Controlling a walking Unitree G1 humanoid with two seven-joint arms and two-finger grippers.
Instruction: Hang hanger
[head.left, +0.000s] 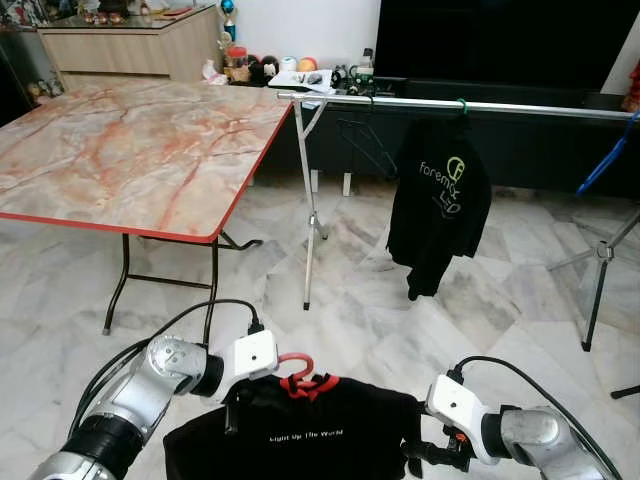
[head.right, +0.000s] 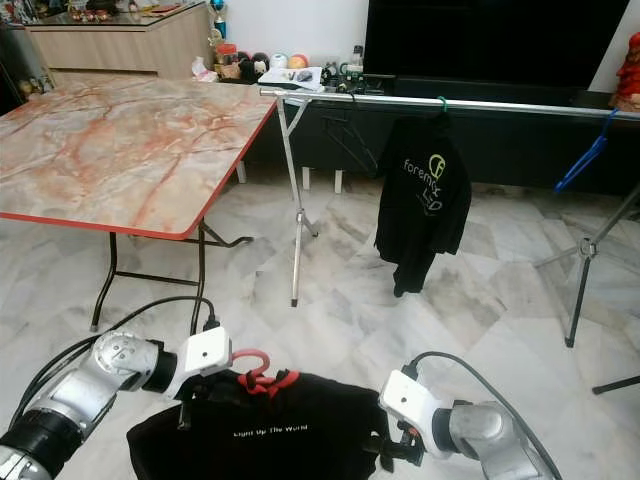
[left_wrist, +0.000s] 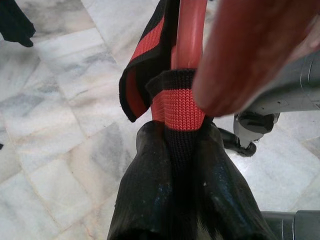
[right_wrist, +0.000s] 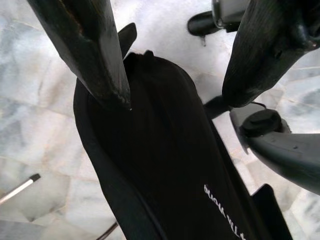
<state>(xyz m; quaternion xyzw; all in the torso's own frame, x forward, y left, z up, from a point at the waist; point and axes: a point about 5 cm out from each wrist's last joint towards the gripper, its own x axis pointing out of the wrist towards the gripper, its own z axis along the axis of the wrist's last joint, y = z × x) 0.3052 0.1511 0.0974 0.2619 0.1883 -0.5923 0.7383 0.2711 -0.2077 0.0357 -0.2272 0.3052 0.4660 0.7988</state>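
Observation:
A red hanger (head.left: 293, 362) carries a black shirt (head.left: 310, 435) with white lettering, held low in front of me over the marble floor. My left gripper (left_wrist: 175, 130) is shut on the hanger's neck and the shirt's red-striped collar. By the shirt's right shoulder, my right gripper (right_wrist: 175, 100) is open, one finger on each side of the black cloth (right_wrist: 165, 165). The silver clothes rail (head.left: 450, 103) runs across the room ahead, well beyond both grippers.
On the rail hang a black shirt (head.left: 440, 195) on a green hanger and an empty black hanger (head.left: 365, 140). A blue hanger (head.left: 605, 160) and a tripod stand (head.left: 600, 270) are at the right. A marble-topped folding table (head.left: 120, 150) stands at the left.

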